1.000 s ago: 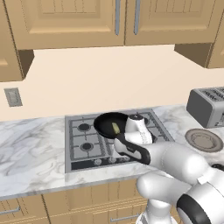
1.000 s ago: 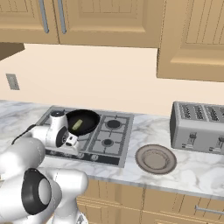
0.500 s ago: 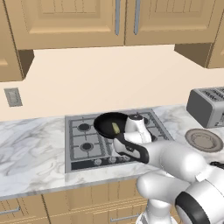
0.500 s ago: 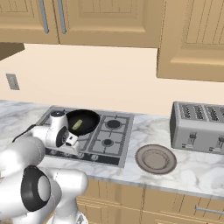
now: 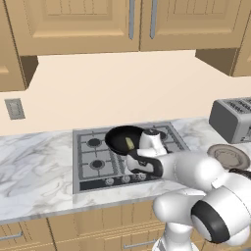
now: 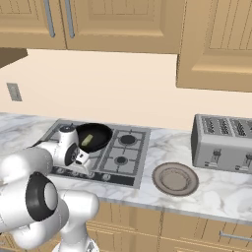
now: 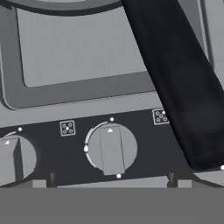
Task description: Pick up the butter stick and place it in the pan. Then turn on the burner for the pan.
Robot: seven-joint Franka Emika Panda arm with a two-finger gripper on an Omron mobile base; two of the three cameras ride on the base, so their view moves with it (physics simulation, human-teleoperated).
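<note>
The black pan (image 5: 119, 137) sits on the stove's back burner, and the pale yellow butter stick (image 5: 130, 143) lies inside it. From the right base view, the pan (image 6: 97, 133) and the butter stick (image 6: 87, 141) appear just behind my wrist. My gripper (image 7: 111, 180) hangs low over the stove's front knob strip and stands open, with one fingertip on each side of a round grey knob (image 7: 111, 148). Nothing is between the fingers. The pan's long black handle (image 7: 179, 83) crosses the hand view to the right of that knob.
A second knob (image 7: 13, 159) is at the left of the strip. A grey-brown plate (image 6: 174, 178) and a silver toaster (image 6: 224, 142) stand on the marble counter right of the stove (image 6: 125, 150). Wooden cabinets hang overhead.
</note>
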